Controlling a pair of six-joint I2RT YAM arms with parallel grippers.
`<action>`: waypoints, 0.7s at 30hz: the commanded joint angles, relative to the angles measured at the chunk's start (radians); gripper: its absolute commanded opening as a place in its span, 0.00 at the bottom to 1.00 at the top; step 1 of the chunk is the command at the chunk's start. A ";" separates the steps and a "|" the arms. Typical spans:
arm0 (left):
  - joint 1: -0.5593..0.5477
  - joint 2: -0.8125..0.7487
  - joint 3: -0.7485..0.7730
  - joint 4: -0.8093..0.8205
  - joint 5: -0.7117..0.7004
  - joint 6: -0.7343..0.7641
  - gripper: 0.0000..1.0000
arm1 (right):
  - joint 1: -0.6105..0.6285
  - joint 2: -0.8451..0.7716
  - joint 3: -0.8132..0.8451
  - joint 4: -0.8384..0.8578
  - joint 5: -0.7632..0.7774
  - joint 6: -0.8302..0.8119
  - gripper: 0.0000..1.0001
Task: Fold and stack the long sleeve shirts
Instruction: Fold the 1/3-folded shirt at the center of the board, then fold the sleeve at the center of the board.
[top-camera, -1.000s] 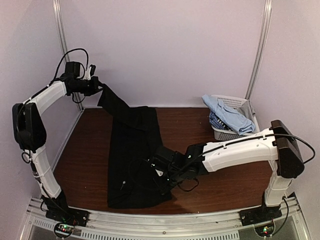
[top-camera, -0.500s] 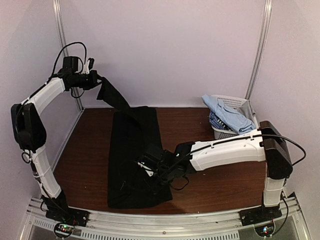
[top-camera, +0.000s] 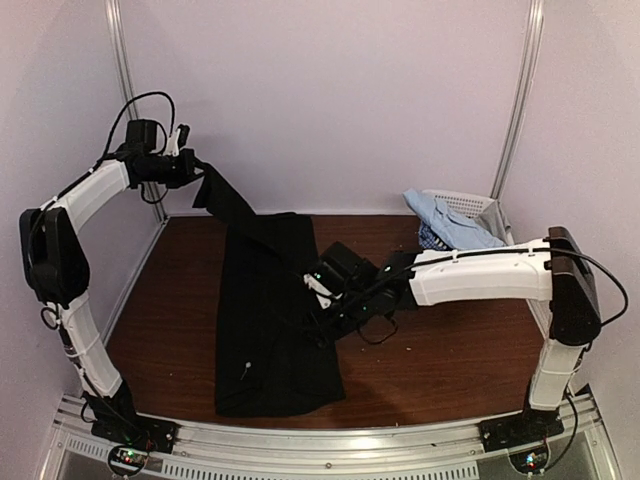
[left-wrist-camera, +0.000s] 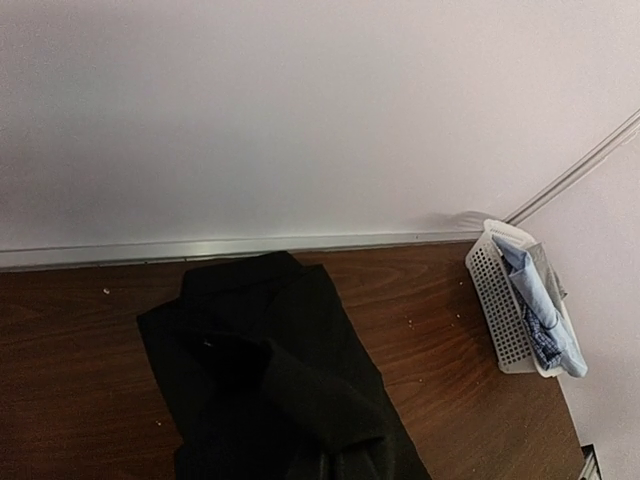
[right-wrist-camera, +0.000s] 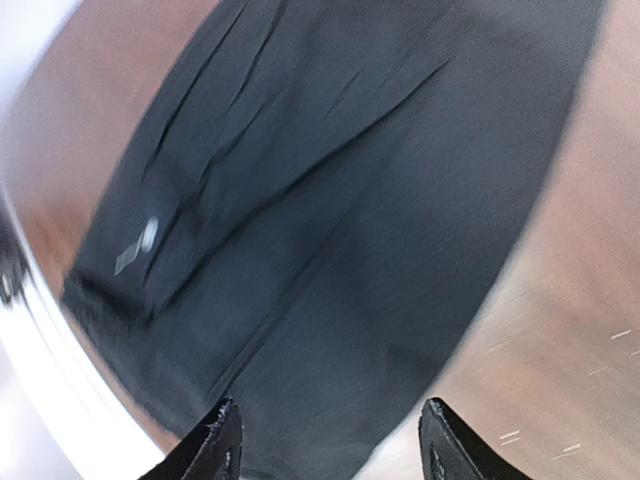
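On the brown table (top-camera: 450, 350), the black shirt (top-camera: 265, 330) is laid out long. One end is held up high by the left gripper (top-camera: 190, 168), closed tight on it. The right gripper (right-wrist-camera: 330, 428) is spread wide just over the shirt, with nothing held. The pale blue shirt (top-camera: 455, 228) and the patterned shirt (top-camera: 432, 240) are piled in the white basket (top-camera: 470, 203) at the back right.

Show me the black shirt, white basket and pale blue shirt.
black shirt (top-camera: 265, 330): top view, middle of its body.
white basket (left-wrist-camera: 487, 300): left wrist view, perforated side wall.
pale blue shirt (top-camera: 450, 222): top view, draped fold.
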 joint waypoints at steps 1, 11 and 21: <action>0.011 -0.098 -0.143 0.010 0.002 -0.018 0.00 | -0.101 -0.072 -0.021 0.086 0.044 -0.004 0.62; -0.023 -0.219 -0.395 0.020 0.014 -0.023 0.00 | -0.212 0.004 0.101 0.135 0.047 -0.061 0.61; -0.374 -0.053 -0.279 -0.169 -0.008 0.132 0.00 | -0.278 0.045 0.135 0.144 0.079 -0.085 0.61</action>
